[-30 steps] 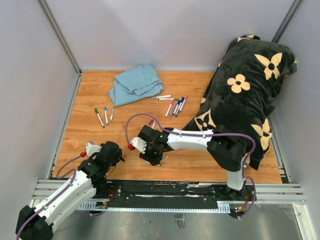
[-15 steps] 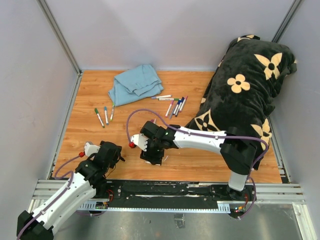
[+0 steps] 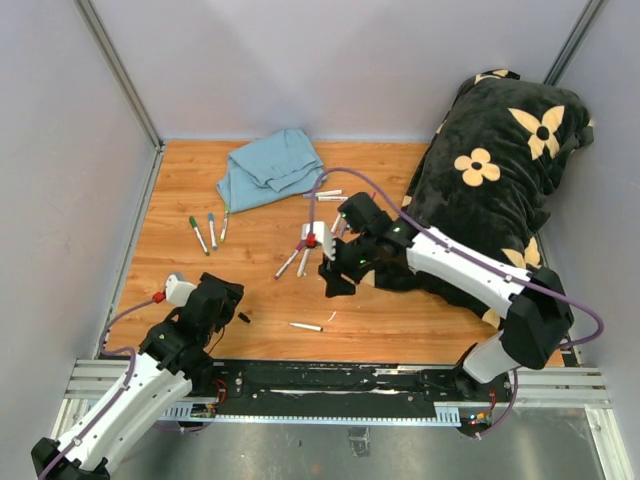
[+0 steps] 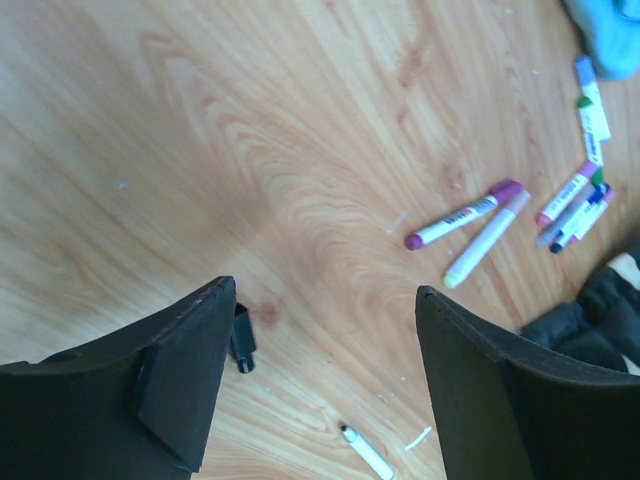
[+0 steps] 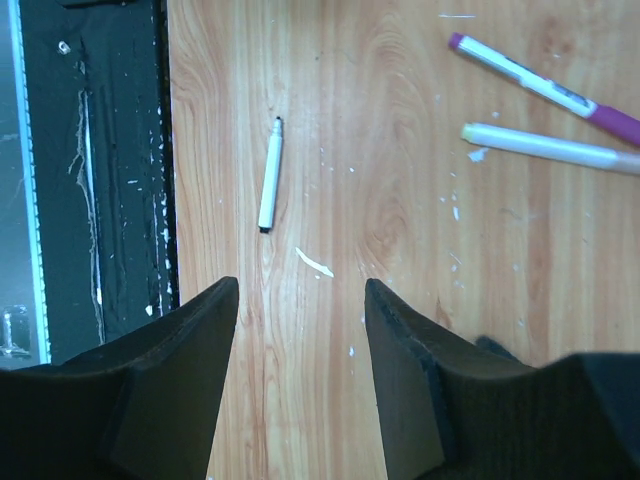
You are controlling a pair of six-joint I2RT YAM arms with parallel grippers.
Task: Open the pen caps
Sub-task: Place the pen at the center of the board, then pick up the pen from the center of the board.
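Pen opened, cap down: one black cap [image 4: 242, 350] lies off its pen on the wooden tabletop [image 4: 200, 150]. It sits just beside the inner face of one finger of my left gripper [image 4: 322, 290], whose jaws stand wide apart with nothing between them.

The bare marker [image 4: 365, 452] it appears to belong to rests a little further along, between my two tools, dark tip exposed. From my right gripper [image 5: 300, 285] that barrel lies just ahead of the fingertips and slightly to one side. Those jaws too are parted and empty. I read both open tools as fitting a finished pen: cap here, barrel there, nothing left to hold.

Further ahead of my right gripper, a purple marker [image 5: 545, 88] and a pale marker [image 5: 550, 148] lie side by side, nearly touching. The purple one plainly wears its cap, and I cannot tell about the pale one. They sit closest to this tool, so I judge them the likeliest next pick.

Beyond them a cluster of markers [image 4: 572, 208] waits beside the black flower-patterned cushion [image 3: 490, 180]. Three more markers [image 3: 211, 231] lie well ahead of my left gripper, near the crumpled blue cloth [image 3: 270, 165]. With so many coloured caps seated, I judge the job barely begun.
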